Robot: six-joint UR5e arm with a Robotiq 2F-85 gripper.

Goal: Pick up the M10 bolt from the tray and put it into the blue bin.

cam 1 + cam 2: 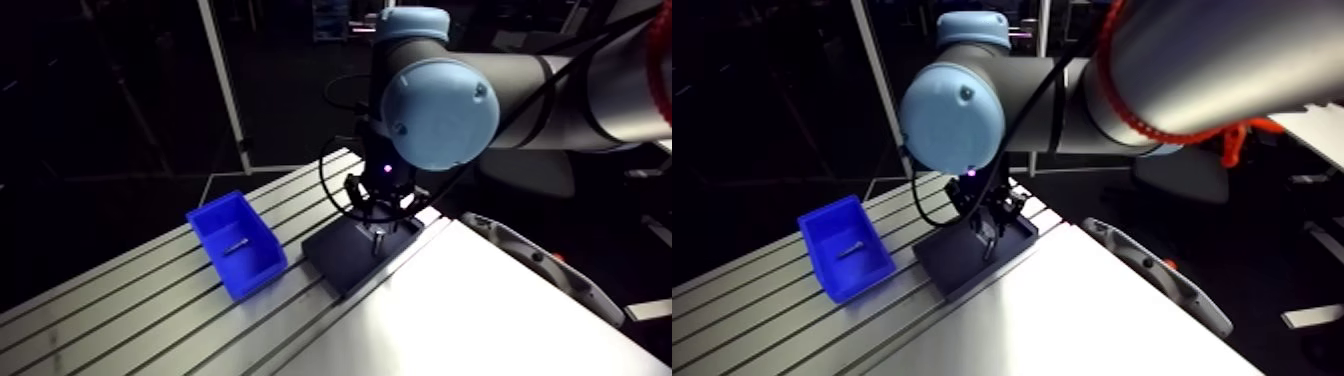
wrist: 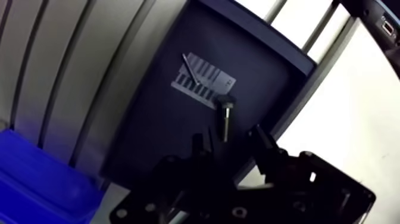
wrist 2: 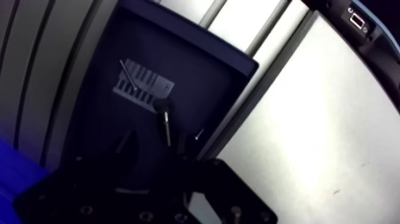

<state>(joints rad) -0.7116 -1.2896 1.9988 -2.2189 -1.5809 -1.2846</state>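
A dark bolt (image 2: 225,119) lies on the floor of the black tray (image 2: 149,119), its head toward a white barcode label (image 2: 202,80). My gripper (image 2: 231,143) hovers low over the tray, open, and the bolt's shank points into the gap between the two fingers (image 2: 262,143) without touching either. In the arm view the gripper (image 1: 380,225) hangs over the tray (image 1: 340,262). The blue bin (image 1: 237,245) stands on the slotted table to the left of the tray, with a small metal part (image 1: 237,244) lying in it.
A thin metal pin (image 2: 189,68) lies across the label's corner. A white panel (image 1: 480,310) borders the tray on its right side. The slotted aluminium table (image 1: 120,320) runs on past the bin toward the front left.
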